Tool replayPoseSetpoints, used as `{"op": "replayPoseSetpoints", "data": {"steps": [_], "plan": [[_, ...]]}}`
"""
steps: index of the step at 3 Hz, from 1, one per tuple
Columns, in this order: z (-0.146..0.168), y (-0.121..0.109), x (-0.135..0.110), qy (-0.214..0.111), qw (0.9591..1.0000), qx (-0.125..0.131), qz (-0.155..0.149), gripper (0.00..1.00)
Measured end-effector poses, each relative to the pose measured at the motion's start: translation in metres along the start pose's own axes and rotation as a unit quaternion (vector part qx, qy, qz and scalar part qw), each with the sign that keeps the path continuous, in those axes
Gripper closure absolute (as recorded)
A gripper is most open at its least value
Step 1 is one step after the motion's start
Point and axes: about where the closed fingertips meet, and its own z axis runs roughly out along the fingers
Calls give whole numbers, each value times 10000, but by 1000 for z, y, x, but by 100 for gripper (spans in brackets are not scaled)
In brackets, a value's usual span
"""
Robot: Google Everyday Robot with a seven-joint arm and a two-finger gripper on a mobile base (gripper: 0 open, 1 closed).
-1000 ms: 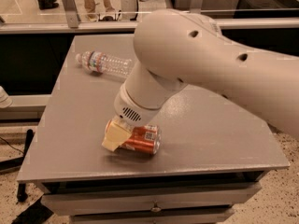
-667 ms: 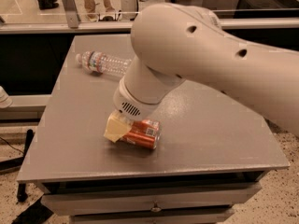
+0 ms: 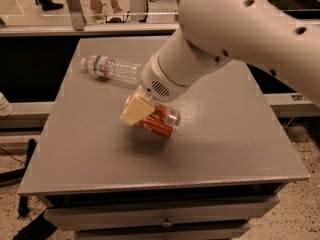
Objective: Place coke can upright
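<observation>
The coke can [image 3: 161, 123], red-orange with a silver end, is held on its side, tilted, a little above the grey table [image 3: 225, 134] near its middle. My gripper [image 3: 142, 110] is shut on the can; one cream-coloured finger [image 3: 134, 111] shows across the can's near left side, and the other finger is hidden behind the can. The big white arm comes down from the upper right and covers the table's back right part.
A clear plastic water bottle [image 3: 112, 69] lies on its side at the back left of the table. The table's front edge [image 3: 165, 181] runs below the can, with drawers under it. People's legs stand behind a rail at the top.
My gripper has lifted the coke can off the table surface and moved it slightly up and back; the can stays roughly on its side.
</observation>
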Motion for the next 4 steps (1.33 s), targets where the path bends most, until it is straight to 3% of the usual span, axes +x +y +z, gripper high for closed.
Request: {"op": "replayPoseSetpoints", "data": {"steps": [1,2,3,4], "plan": [[-21,-28,-11,-894,9960,-8,82,100],[-36,-52,-13,-1972,9800,-116,248,100],[-60,-63,-16,-3072,9507,-266,326,100],[-81,-64,-13,-3928,9185,-339,301,100]]}}
